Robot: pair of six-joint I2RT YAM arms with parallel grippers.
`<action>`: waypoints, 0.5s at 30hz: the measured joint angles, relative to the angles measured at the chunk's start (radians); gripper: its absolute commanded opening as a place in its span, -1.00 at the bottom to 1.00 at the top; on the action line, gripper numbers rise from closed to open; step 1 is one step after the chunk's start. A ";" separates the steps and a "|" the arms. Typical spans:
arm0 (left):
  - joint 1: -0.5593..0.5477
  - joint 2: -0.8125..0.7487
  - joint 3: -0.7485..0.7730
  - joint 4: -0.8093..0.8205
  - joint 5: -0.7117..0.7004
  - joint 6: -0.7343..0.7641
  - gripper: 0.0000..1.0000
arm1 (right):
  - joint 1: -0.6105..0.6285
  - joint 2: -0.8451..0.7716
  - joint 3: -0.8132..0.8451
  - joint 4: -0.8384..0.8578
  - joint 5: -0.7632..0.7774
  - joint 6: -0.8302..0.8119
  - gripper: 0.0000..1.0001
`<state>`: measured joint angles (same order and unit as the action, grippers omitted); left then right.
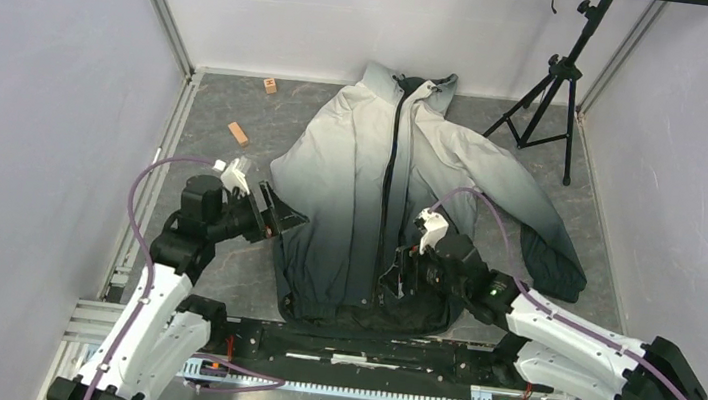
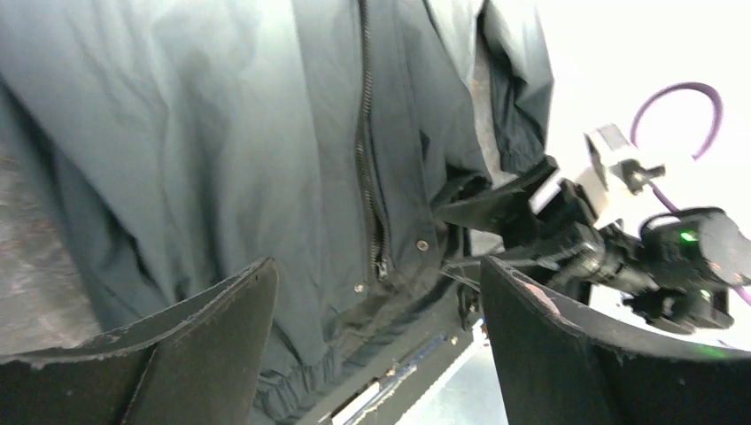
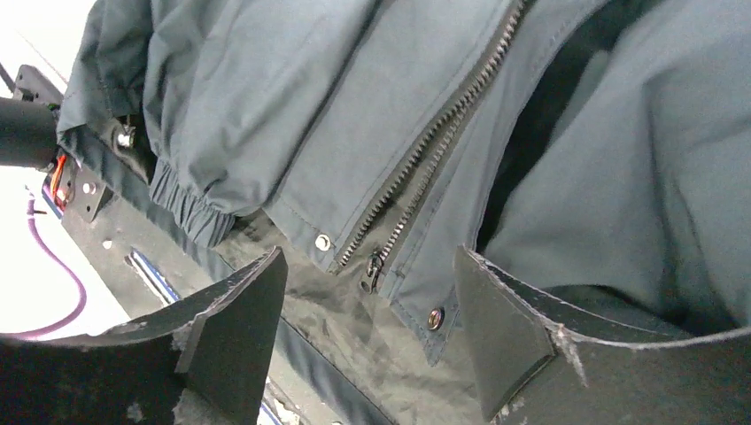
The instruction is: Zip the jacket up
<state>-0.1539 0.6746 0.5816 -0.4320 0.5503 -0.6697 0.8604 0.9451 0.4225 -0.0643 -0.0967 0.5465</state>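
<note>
Top external view: the jacket (image 1: 363, 171) is being seen spread flat on the grey table (image 1: 214, 154), collar toward the far wall and black hem next to the arm bases, while the left gripper (image 1: 279, 218) is being held at its edge on the left arm's side and the right gripper (image 1: 400, 276) over the lower front, just beside the dark zipper (image 1: 394, 154). Left wrist view: the left fingers (image 2: 212, 336) are being shown spread wide with nothing between them, and the jacket's lower front is being framed beyond. Right wrist view: the right fingers (image 3: 239, 328) are likewise being shown spread and empty, and the zipper pull (image 3: 374, 270) is being framed between them, low near the hem beside a snap stud (image 3: 323, 241).
</note>
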 measured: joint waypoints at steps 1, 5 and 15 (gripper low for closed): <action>-0.006 -0.001 -0.016 0.017 0.016 -0.023 0.74 | 0.010 0.010 -0.003 -0.001 0.010 0.013 0.36; -0.077 -0.024 -0.053 0.103 0.035 -0.104 0.70 | 0.015 0.028 -0.018 -0.024 0.085 0.041 0.24; -0.476 0.153 -0.071 0.306 -0.102 -0.229 0.39 | 0.015 0.071 -0.053 -0.014 0.143 0.012 -0.20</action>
<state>-0.6304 0.8280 0.5102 -0.1257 0.4484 -0.8989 0.8753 1.0157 0.3695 -0.0780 0.0460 0.5587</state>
